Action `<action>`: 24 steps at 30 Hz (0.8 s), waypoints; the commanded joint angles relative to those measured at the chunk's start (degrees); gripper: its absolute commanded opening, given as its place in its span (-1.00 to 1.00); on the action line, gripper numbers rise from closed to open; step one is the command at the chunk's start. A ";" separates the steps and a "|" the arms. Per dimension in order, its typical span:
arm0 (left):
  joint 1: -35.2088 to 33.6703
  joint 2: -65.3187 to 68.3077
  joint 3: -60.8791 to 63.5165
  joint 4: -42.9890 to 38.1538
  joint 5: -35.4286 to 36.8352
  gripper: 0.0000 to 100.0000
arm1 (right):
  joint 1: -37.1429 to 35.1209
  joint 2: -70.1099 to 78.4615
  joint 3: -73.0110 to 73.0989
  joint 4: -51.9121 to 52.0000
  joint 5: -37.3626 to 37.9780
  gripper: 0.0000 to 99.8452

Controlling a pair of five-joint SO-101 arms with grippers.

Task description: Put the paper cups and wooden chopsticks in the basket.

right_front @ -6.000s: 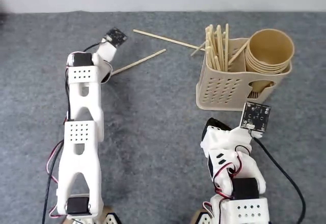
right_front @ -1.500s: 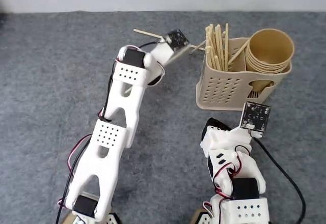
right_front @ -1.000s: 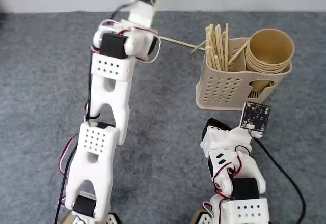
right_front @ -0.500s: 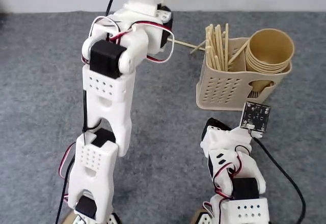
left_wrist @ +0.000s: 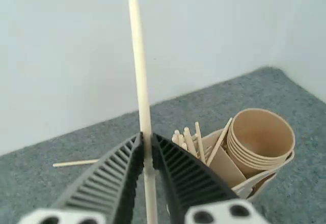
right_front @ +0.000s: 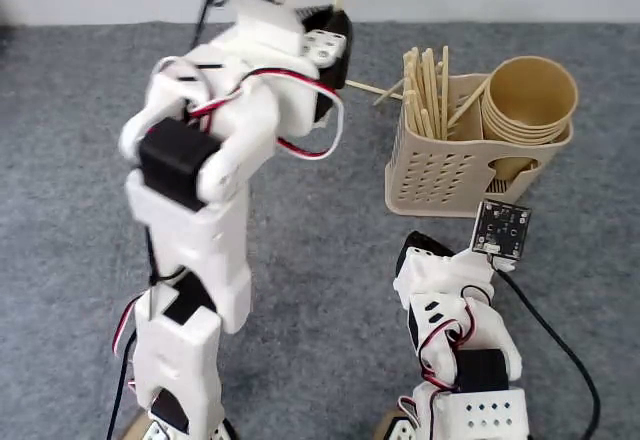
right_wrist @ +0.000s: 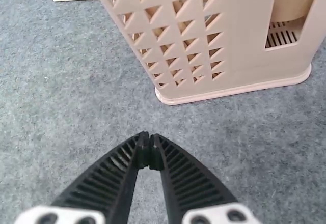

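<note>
Gripping one chopstick (left_wrist: 137,71) upright, our left tool (left_wrist: 145,141) is clamped on it, left of the basket (right_front: 440,165); we judge the drop lies rightward. Our right tool (right_wrist: 148,151) sits closed, empty.

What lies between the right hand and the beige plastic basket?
Just bare grey felt table cover, seen in the right wrist view, separates the right hand from the beige slotted plastic basket.

Bright, even, diffuse light, soft faint shadows at the basket (right_wrist: 204,40) base
</note>
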 commanded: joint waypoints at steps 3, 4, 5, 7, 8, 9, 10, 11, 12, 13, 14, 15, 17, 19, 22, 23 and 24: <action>-0.09 -8.00 1.10 1.32 -2.29 -0.98 | -0.13 -0.57 -0.53 -1.27 -0.53 -0.98; 0.00 -9.49 3.91 1.32 -2.29 -0.98 | -0.13 -0.57 -0.53 -1.27 -0.53 -0.98; 0.00 -11.16 7.25 1.32 -2.20 -0.98 | -0.13 -0.57 -0.53 -1.27 -0.53 -0.98; 0.00 -15.12 14.55 1.32 -2.20 -0.98 | -0.13 -0.57 -0.53 -1.27 -0.53 -0.98; 0.09 -17.41 18.24 1.23 -2.20 -0.98 | -0.13 -0.57 -0.53 -1.27 -0.53 -0.98; 0.09 -19.69 21.85 1.05 -2.20 -0.98 | -0.13 -0.57 -0.53 -1.27 -0.53 -0.98; 0.09 -21.80 25.27 0.97 -2.20 -0.98 | -0.13 -0.57 -0.53 -1.27 -0.53 -0.98; 0.09 -23.82 28.09 0.97 -2.20 -0.98 | -0.13 -0.57 -0.53 -1.27 -0.53 -0.98; 0.09 -25.49 30.64 0.88 -2.29 -0.98 | -0.13 -0.57 -0.53 -1.36 -0.53 -0.98; 0.09 -27.16 33.10 0.62 -2.37 -0.98 | -0.13 -0.57 -0.53 -1.36 -0.53 -0.98; 0.09 -28.75 35.38 -0.09 -2.46 -0.98 | -0.13 -0.57 -0.53 -1.36 -0.53 -0.98; 0.09 -30.33 37.67 -0.88 -2.46 -0.98 | -0.13 -0.57 -0.53 -1.36 -0.53 -0.98; 0.09 -33.23 42.24 -3.08 -2.55 -0.98 | -0.13 -0.57 -0.53 -1.36 -0.53 -0.98; 0.44 -36.22 47.25 -4.92 -2.64 -0.98 | -0.13 -0.57 -0.53 -1.36 -0.53 -0.98; 3.87 -41.58 56.66 -6.42 -4.57 -0.98 | -0.13 -0.57 -0.53 -1.36 -0.53 -0.98; 5.19 -43.78 60.09 -7.30 -5.01 -0.98 | -0.13 -0.57 -0.53 -1.36 -0.53 -0.98; 6.15 -45.89 63.69 -9.32 -5.10 -0.98 | -0.13 -0.57 -0.53 -1.36 -0.53 -0.98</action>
